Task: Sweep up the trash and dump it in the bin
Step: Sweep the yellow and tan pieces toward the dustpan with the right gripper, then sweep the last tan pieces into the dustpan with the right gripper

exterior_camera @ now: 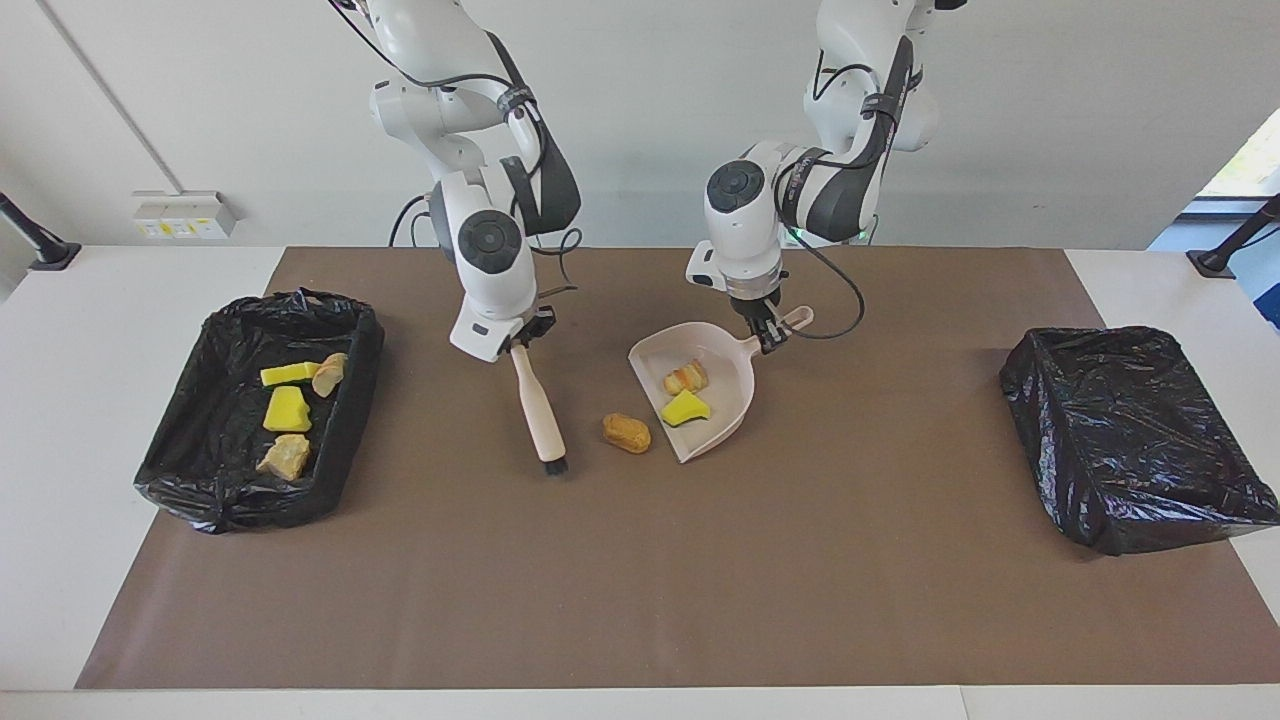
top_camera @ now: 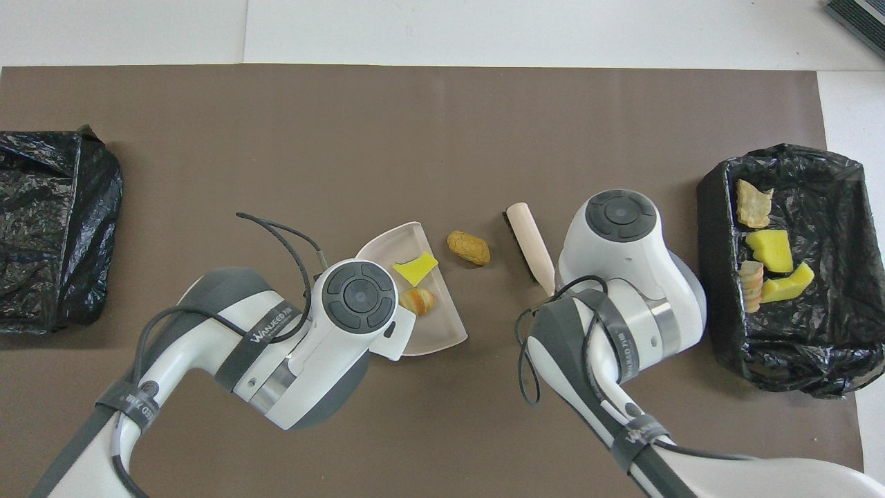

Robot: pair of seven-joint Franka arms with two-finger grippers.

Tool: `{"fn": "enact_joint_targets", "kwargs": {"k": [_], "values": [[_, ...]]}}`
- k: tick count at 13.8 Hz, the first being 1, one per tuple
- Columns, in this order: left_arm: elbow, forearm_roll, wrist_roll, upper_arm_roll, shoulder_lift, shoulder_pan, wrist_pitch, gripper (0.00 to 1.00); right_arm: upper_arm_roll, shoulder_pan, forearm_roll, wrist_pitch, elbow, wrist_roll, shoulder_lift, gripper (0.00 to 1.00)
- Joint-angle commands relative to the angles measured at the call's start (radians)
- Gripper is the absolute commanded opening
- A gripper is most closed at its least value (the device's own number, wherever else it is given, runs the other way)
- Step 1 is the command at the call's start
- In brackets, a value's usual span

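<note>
While four scraps [exterior_camera: 288, 409] binned, three [exterior_camera: 627, 433] not.

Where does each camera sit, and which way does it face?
Facing view: high across the table, facing both arms; right gripper holds the brush, left gripper the dustpan.
Overhead view: above the robots' end, looking steeply down; arms enter from below, hiding both grippers.
Shared: brush, dustpan, loose brown lump, both bins, mirrored.
</note>
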Motion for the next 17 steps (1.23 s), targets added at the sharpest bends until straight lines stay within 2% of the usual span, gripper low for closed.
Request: {"fn": "enact_joint_targets", "kwargs": {"k": [1,3,6,9,14,17], "values": [[-0.037,-0.007,-0.005,-0.003,-0.027,0.009,0.019,0.00,0.009,0.035,0.118,0.044,-0.013,-0.015,0.015,0.00],[-0.039,-0.007,-0.005,-0.003,-0.027,0.009,0.020,0.00,0.015,0.073,0.215,0.027,-0.018,-0.004,0.001,0.00],[-0.042,-0.007,0.001,-0.003,-0.028,0.010,0.023,0.00,0.015,0.085,0.434,0.012,-0.053,0.012,-0.034,0.00],[-0.045,-0.008,0.014,-0.003,-0.027,0.010,0.037,0.00,0.015,0.084,0.522,-0.007,-0.087,0.016,-0.114,0.00],[-0.048,-0.008,0.124,-0.004,-0.021,0.038,0.108,0.00,0.004,0.030,0.481,-0.062,-0.072,0.039,-0.151,0.00],[-0.054,-0.008,0.184,-0.004,-0.021,0.041,0.115,0.00,-0.002,0.013,0.324,-0.103,-0.067,0.120,-0.174,0.00]]}}
